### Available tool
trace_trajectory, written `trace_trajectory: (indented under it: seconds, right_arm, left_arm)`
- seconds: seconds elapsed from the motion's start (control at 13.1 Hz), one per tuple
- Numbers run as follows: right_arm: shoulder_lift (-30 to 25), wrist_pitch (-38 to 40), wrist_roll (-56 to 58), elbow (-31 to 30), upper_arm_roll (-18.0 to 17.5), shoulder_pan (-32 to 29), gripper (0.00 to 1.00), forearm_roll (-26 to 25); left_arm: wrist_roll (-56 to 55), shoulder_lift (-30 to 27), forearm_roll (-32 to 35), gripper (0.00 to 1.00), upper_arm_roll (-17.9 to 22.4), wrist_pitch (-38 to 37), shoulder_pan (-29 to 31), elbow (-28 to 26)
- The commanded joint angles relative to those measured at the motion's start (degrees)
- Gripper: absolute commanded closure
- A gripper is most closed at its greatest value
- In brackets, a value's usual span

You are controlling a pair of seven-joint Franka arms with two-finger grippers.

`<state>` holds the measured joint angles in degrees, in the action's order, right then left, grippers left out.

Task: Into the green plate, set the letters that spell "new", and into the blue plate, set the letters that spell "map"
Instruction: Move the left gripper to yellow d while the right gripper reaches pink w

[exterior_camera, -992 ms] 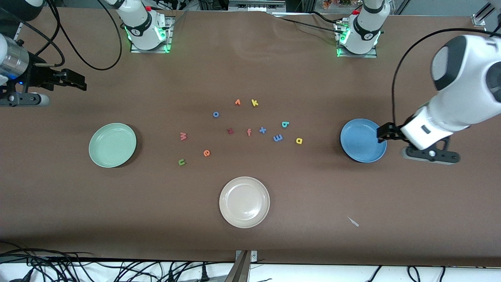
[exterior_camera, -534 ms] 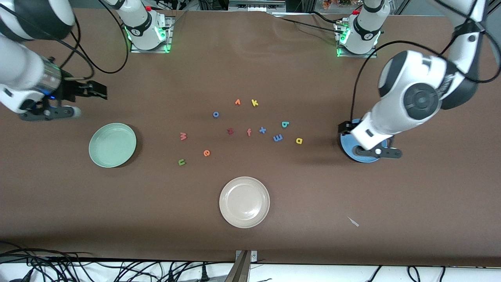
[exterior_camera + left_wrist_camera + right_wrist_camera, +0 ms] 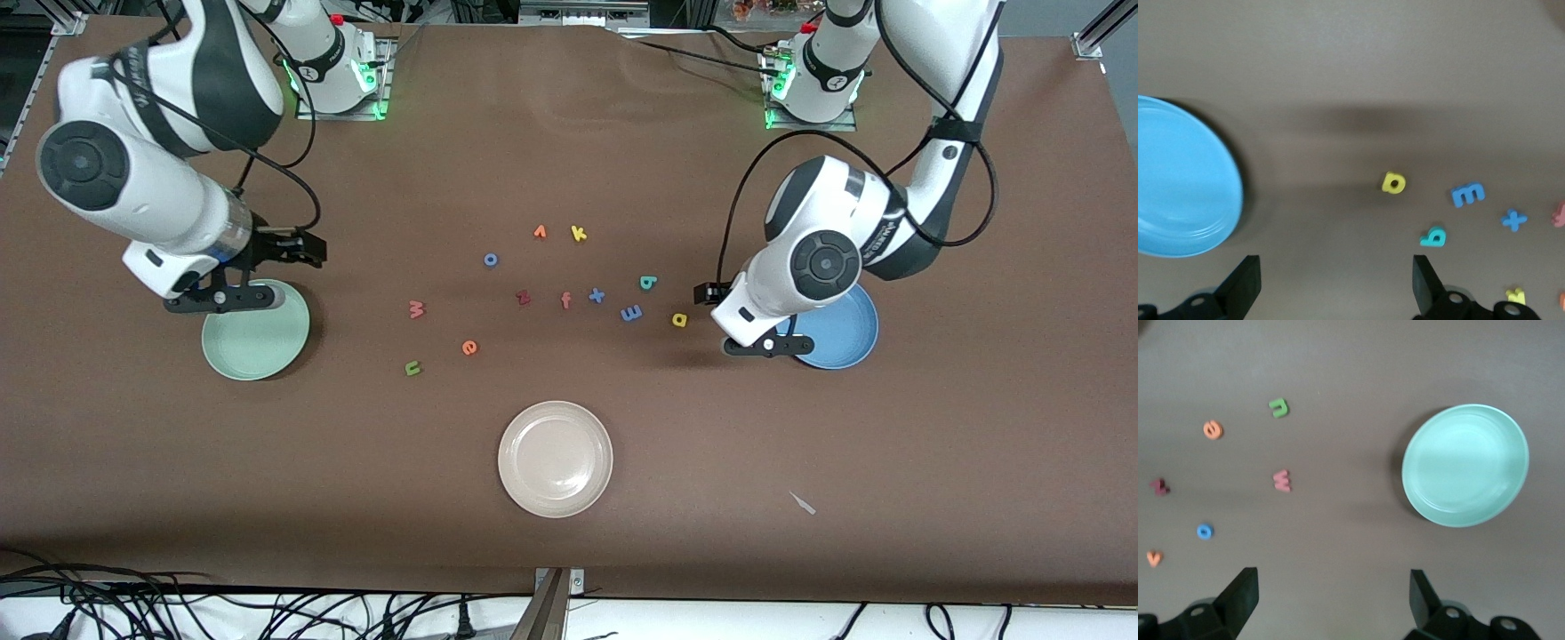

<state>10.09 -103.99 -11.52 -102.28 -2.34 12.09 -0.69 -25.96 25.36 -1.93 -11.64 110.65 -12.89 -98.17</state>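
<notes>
Letters all lie loose on the tabletop (image 3: 622, 142), mid-table between both grippers. Left gripper (image 3: 1335, 287), spread wide and empty, hangs beside the blue plate (image 3: 845, 333), near the yellow a (image 3: 679, 320). Right gripper (image 3: 1331, 603), wide and empty, hangs at the green plate (image 3: 258, 342) rim.

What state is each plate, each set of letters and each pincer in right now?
green plate: empty, upright.
blue plate: empty, upright.
cream-white plate: empty.
new letters, w, e, n: loose on the table.
map letters, m, a, p: loose on the table.
left pincer: open, holding nothing.
right pincer: open, holding nothing.
</notes>
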Motion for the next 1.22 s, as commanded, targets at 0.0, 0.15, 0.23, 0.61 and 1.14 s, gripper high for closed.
trace_trajectory:
  seconds: [0.0,0.15,0.23,0.61,1.14]
  right_arm:
    - [-1.3,-10.4,-4.9,-8.8,0.1,3.2,0.00,0.6]
    - [-1.3,-19.0,-7.5,-14.9,0.1,3.7,0.00,0.6]
    - [-1.3,-23.7,-7.5,-18.1,0.1,4.9,0.00,0.6]
    - [3.3,-36.9,-11.7,-23.8,0.1,7.9,0.00,-0.2]
    - [12.1,-45.9,-10.5,-23.1,0.0,8.8,0.00,-0.2]
  left_arm:
    - [-1.3,-0.3,-2.4,0.01,-1.1,6.0,-0.3,-4.5]
    - [-2.3,1.8,-2.7,0.01,-1.5,10.5,-0.6,-5.0]
    - [-2.8,3.0,-2.7,0.02,-1.5,11.4,-1.6,-5.0]
    - [-3.6,6.7,-2.7,0.07,-1.8,16.9,-2.1,-5.5]
    - [-3.7,10.1,-2.0,0.07,-1.7,21.7,-3.3,-6.5]
